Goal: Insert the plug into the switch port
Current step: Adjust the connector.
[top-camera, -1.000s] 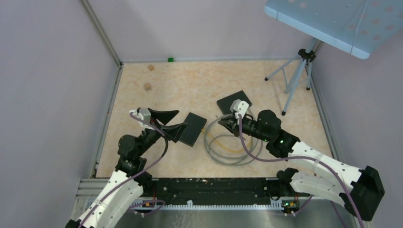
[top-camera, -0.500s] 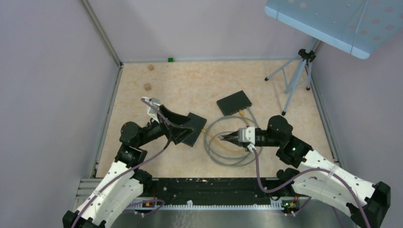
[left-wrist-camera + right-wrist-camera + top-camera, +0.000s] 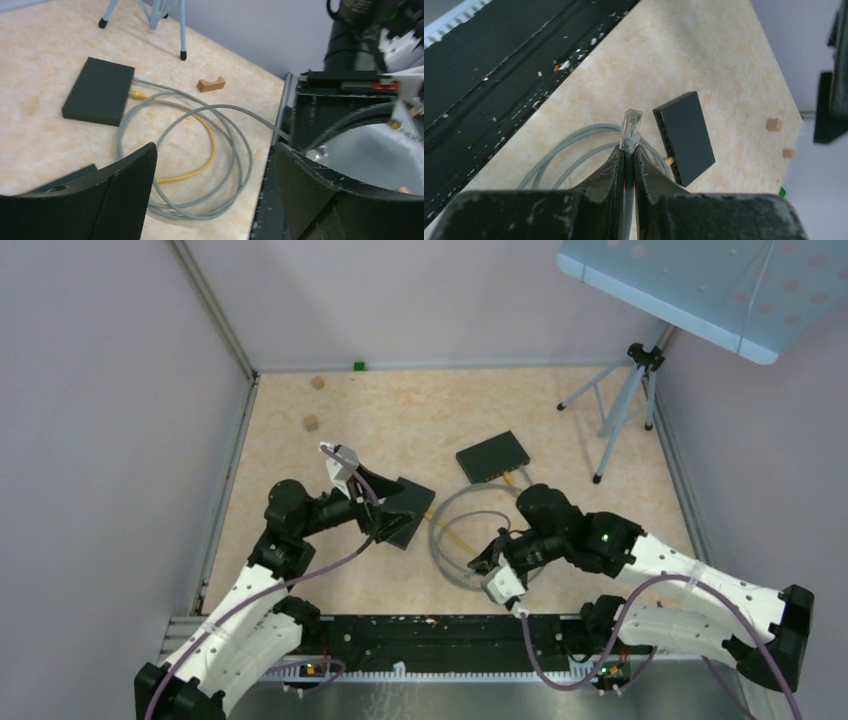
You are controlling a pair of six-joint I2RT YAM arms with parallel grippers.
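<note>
Tightly pinched plug [image 3: 631, 127] (clear plastic), right claw [image 3: 628, 156]

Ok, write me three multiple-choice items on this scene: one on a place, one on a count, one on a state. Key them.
1. Where is the clear plug?
A. in the right claw
B. in the left claw
C. lying loose on the table

2. How many black boxes sit on the table?
A. one
B. two
C. four

3. What state is the left claw in?
A. open, holding nothing
B. shut on the plug
C. shut on a box

Key:
1 A: the plug sticks out of the right claw's shut grip.
2 B: one box lies by the left claw, the other farther back.
3 A: its two sides stand wide apart with nothing between them.
</note>
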